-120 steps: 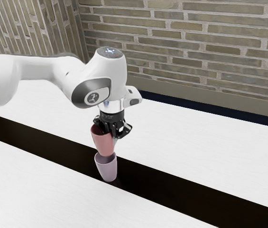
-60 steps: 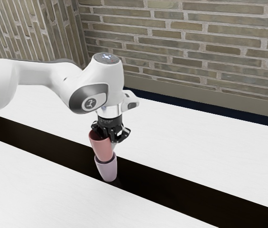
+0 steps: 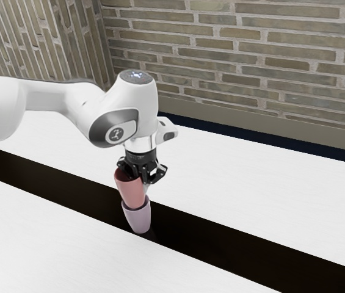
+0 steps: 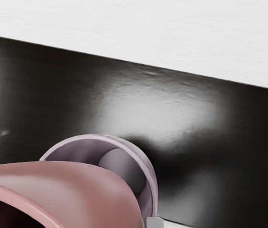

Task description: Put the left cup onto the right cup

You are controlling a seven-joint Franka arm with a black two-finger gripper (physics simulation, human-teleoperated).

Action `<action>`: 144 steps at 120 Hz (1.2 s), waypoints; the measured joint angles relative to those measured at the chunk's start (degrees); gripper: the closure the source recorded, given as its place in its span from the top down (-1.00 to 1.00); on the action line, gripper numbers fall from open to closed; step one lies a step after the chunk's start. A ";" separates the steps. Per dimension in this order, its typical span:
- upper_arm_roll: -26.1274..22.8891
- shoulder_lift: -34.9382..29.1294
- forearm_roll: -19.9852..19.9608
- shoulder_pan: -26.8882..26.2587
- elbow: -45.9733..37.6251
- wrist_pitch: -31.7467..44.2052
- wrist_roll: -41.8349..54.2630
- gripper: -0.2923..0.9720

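The white table point(image 3: 270, 183) spreads wide around the lilac cup point(image 3: 137, 218), which stands upright on the dark stripe point(image 3: 233, 247) crossing the table. My arm point(image 3: 68, 107) comes down from above the lilac cup. The pink cup point(image 3: 130, 188) hangs right over the lilac cup with its base lowered into that cup's mouth. It leans, though, so its rim sits off to one side instead of square above the lilac cup. My jaws are clamped on the pink cup's wall near its rim, above the lilac cup. In the wrist view the pink cup point(image 4: 62, 190) covers part of the lilac cup's opening and leaves a slice of its inside bare, so I judge the nesting only partly seated. If I let go at this lean, the pink cup could tip out or pull the lilac cup over. If I press down while crooked, the base could wedge against the lilac cup's wall and shove it along the stripe
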 joint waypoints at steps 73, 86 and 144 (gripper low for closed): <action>0.00 2.06 0.47 -0.01 -0.26 1.98 -0.68 -0.70; 0.01 2.53 0.55 -0.02 -0.27 2.29 -0.78 -0.70; 0.04 3.50 0.29 -0.05 -0.35 2.99 -0.71 -0.32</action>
